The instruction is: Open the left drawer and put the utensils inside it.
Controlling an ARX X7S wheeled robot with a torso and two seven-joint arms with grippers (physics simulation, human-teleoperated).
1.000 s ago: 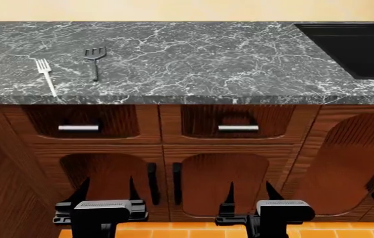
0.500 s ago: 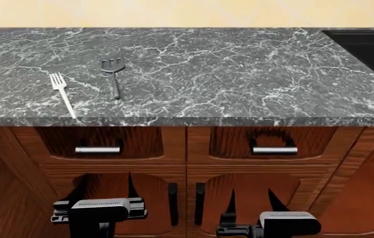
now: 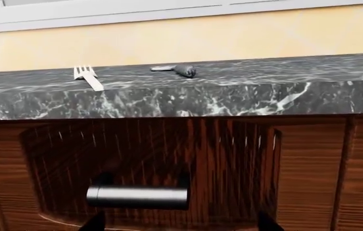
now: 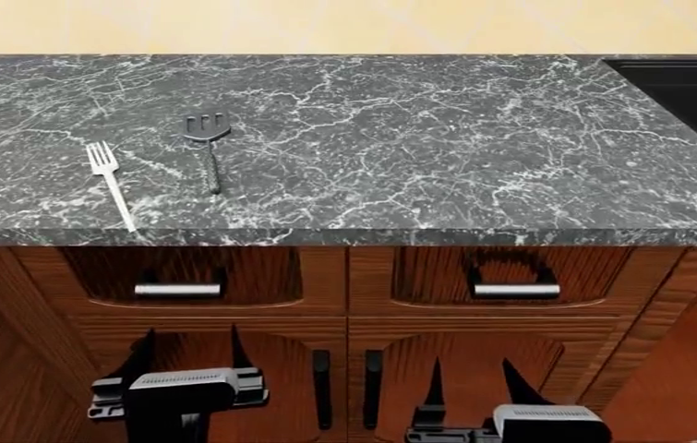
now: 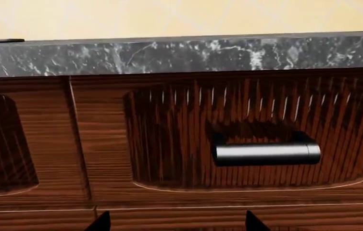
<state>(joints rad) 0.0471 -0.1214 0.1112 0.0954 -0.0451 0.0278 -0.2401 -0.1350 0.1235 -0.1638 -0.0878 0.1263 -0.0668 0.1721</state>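
Currently, head view: the left drawer [image 4: 182,277] sits fully closed at lower left of centre, under the front edge of the dark marbled worktop [image 4: 447,138], its short silver handle [image 4: 178,290] horizontal in the recessed panel. Both utensils lie flat on the worktop in the left part of the frame, above that drawer. The white fork [image 4: 112,183] is the more leftward, tines pointing toward the back wall, handle end near the worktop's front edge. The dark slotted spatula [image 4: 209,143] lies just to its right and a little further back, head toward the wall; the two are apart, not touching. A second drawer [image 4: 514,277] with its own silver handle sits to the right of the first, also closed. A black sink [image 4: 680,88] shows at the upper right edge. Below the drawers are arched cabinet doors [image 4: 274,369] with black handles. The left end effector [image 4: 190,346] stands at bottom left, fingers spread apart, empty, below the left drawer's handle. The right end effector [image 4: 472,378] stands at bottom right, fingers likewise apart, empty, below the right drawer's handle. Left wrist view: drawer handle [image 3: 137,197] low in frame, fork [image 3: 88,77] and spatula [image 3: 175,70] seen edge-on above the worktop edge. Right wrist view: the right drawer's handle [image 5: 266,153] is right of centre.
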